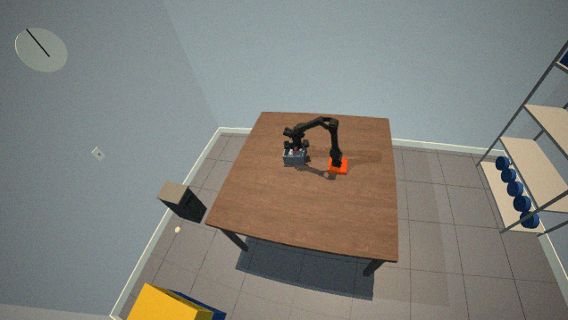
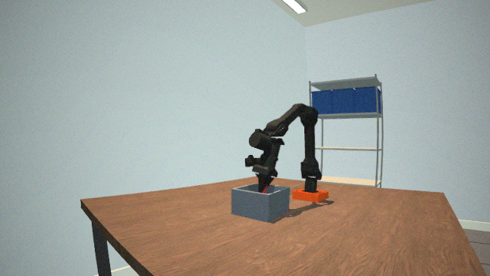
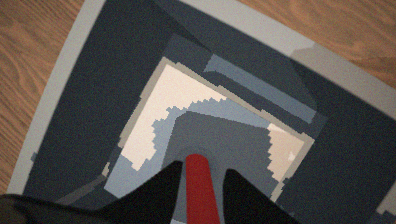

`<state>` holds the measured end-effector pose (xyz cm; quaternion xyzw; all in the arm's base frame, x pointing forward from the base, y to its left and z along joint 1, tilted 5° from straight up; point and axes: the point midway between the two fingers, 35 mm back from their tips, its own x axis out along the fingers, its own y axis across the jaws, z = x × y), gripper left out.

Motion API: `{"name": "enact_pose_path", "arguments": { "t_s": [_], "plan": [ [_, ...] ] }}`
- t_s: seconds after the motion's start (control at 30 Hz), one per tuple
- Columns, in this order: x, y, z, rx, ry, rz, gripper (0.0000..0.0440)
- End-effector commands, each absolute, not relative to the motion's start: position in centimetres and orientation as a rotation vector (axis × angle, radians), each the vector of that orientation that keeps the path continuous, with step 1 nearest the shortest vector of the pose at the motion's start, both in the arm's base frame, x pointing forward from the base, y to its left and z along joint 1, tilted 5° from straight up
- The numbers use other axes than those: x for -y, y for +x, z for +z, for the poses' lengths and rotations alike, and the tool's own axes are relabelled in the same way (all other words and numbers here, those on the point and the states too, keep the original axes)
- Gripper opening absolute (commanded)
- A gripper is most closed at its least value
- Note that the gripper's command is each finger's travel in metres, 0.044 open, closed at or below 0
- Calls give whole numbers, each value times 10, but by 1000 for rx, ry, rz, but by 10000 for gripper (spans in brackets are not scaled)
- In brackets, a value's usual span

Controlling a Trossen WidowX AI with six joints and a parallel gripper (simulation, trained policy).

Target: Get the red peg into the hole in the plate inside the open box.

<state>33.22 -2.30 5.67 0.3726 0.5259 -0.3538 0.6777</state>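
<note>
The open grey-blue box (image 1: 294,160) (image 2: 250,204) (image 3: 55,95) stands on the table. In the wrist view the pale plate (image 3: 172,85) lies at its bottom, partly in shadow. My gripper (image 3: 203,173) points down into the box, its fingers parted a little. The red peg (image 3: 201,192) (image 2: 264,189) (image 1: 296,150) is between the fingers, with a narrow gap on each side at the tips. Its far end is at the faint ring around the plate's hole. How deep it sits in the hole cannot be told; the fingers and box walls hide much of it.
The box walls rise around the fingers. The arm's orange base (image 1: 338,165) (image 2: 310,196) is bolted or set on the wooden table (image 1: 308,210) (image 2: 347,235) beside the box. A shelf rack stands beyond the table.
</note>
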Motion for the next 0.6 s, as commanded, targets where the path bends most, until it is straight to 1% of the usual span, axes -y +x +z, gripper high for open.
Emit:
{"name": "enact_pose_path", "arguments": {
  "t_s": [0.0,0.17,0.2,0.57],
  "plan": [
    [26,334,49,-1214,811,-796,159],
    [30,340,48,-1223,801,-803,161],
    [31,344,49,-1218,800,-799,172],
    [50,378,55,-1182,780,-774,415]
  ]
}}
